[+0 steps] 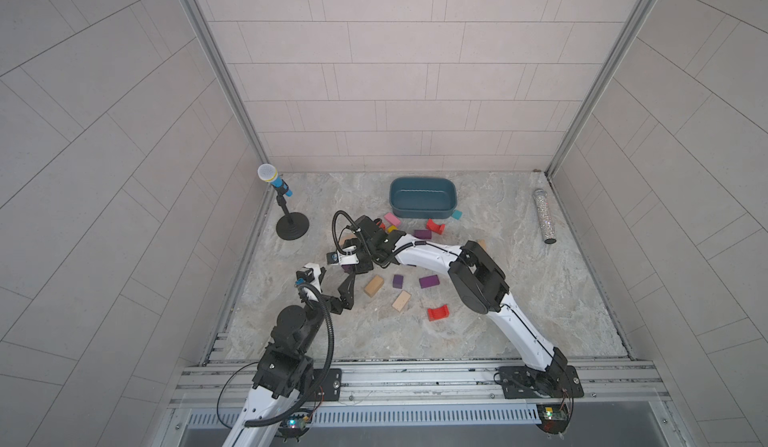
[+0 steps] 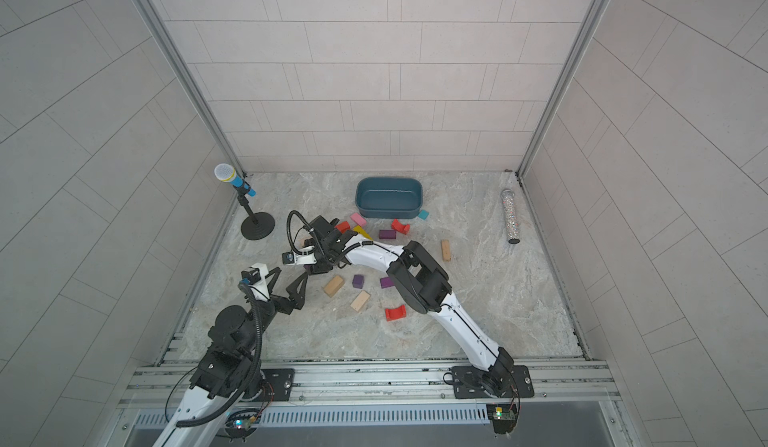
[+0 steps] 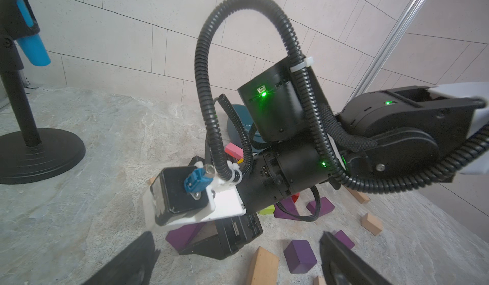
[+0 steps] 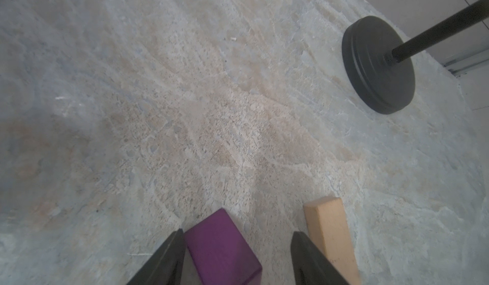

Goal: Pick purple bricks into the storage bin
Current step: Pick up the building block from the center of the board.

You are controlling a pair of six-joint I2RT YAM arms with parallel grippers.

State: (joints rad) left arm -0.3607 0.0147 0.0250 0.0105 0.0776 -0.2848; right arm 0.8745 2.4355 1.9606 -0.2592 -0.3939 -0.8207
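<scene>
We find the right gripper (image 4: pixel 238 232) astride a purple brick (image 4: pixel 222 249) on the table, and the right wrist view shows it: jaws apart, one finger (image 4: pixel 166 257) against the brick's side, a gap before the other, and a plain wooden block (image 4: pixel 330 230) just outside that one. In both top views the wrist and its looped cable hide that brick. The left wrist view gives us a patch of purple under the right gripper's black frame. The left gripper (image 2: pixel 291 274) hovers near it, jaws wide apart and holding nothing. A top view shows a long wooden block (image 2: pixel 445 250) beyond the right elbow, clear of the arm. The storage bin (image 1: pixel 422 212) stands at the table's far edge, well apart from the right gripper. The other purple pieces lie outside it: a purple cube (image 1: pixel 398 281) and a purple oblong (image 1: pixel 429 281) near each other mid-table, and a third purple brick (image 1: pixel 422 234) nearer the bin, just beside a red arch block (image 1: pixel 435 225). A pink block (image 1: pixel 391 219) and a small teal block (image 1: pixel 456 214) lie close to the bin's front wall. On the left stands a microphone stand (image 1: pixel 292 227), and on the right lies a glitter tube (image 1: pixel 545 216). The tabletop is marbled grey and beige. Pale tiled walls close three sides, with aluminium rails along the near edge.
</scene>
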